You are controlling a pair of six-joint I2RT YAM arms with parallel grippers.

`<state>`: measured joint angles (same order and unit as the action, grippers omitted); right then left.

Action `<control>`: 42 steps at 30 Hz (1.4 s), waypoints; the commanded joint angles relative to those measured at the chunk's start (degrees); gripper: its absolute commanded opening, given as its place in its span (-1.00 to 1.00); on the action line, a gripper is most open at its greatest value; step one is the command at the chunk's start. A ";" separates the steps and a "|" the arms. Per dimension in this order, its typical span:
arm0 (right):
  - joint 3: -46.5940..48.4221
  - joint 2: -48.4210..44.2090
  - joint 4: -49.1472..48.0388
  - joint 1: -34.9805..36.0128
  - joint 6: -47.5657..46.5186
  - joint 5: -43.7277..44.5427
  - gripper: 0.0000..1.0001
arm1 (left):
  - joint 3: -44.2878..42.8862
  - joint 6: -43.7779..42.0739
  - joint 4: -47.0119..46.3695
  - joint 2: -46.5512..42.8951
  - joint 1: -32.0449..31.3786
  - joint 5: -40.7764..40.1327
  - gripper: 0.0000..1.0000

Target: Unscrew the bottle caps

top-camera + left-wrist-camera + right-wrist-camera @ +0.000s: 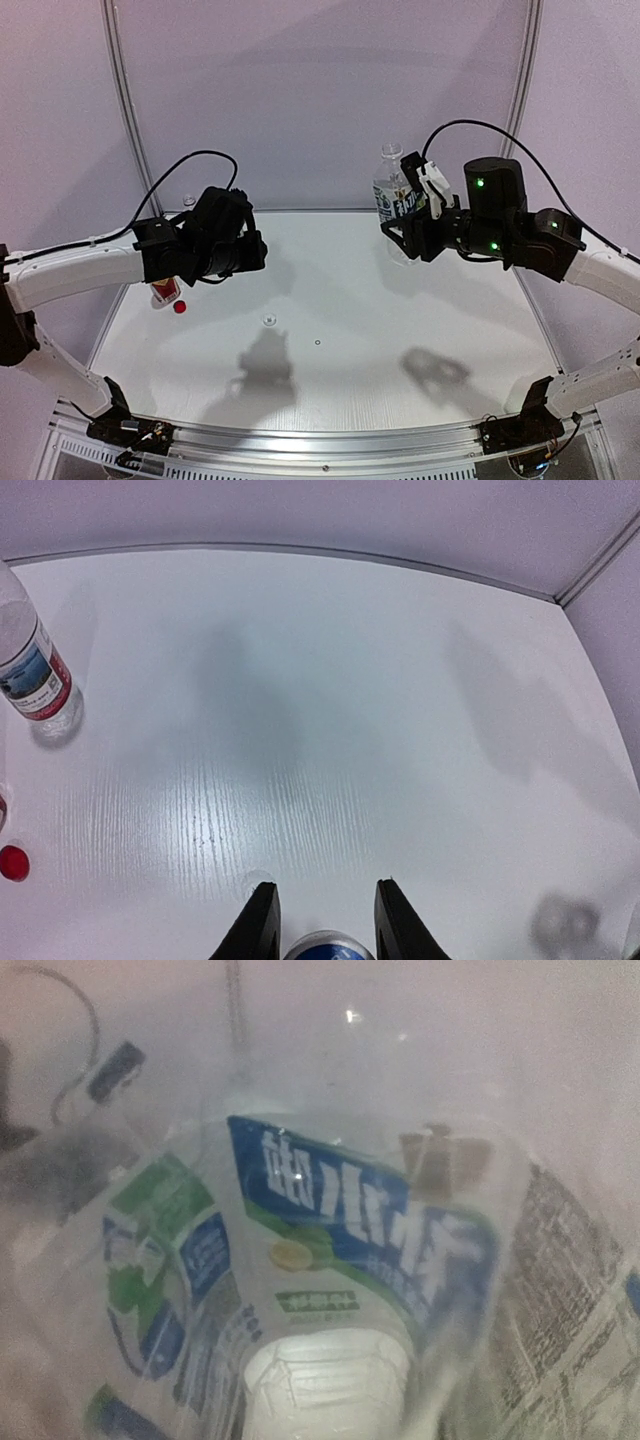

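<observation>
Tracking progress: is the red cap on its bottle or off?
Off. The red cap lies loose on the white table, on no bottle neck; the left wrist view shows it alone on the surface too.

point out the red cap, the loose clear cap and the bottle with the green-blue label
red cap [180, 307], top view, centre of its top
clear cap [268, 320], top view, its middle
green-blue label bottle [392, 202], top view, on the label
</observation>
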<state>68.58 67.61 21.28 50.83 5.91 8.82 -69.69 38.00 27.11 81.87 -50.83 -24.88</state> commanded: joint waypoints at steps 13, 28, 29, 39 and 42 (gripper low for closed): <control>-4.25 -4.62 -0.50 0.38 0.85 0.24 0.17 | 13.39 4.91 -10.90 5.17 3.06 -3.97 -0.54; -4.39 -3.89 -0.36 0.37 1.17 -0.42 0.15 | 18.32 7.34 -12.30 6.45 3.54 -4.19 -0.02; -4.48 -3.89 -0.37 0.39 1.20 -0.39 0.15 | 18.35 7.21 -12.28 6.25 3.54 -4.16 0.00; -4.63 -3.72 -0.27 0.38 1.06 -0.55 0.16 | 14.04 7.29 -3.96 2.96 1.68 -7.58 0.22; -4.70 -3.27 -0.23 0.34 0.95 -0.71 0.15 | 13.34 8.08 -0.25 -0.79 0.08 -11.88 0.41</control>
<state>64.49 63.90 21.12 50.83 6.74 8.58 -53.76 44.97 20.71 86.59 -49.04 -30.87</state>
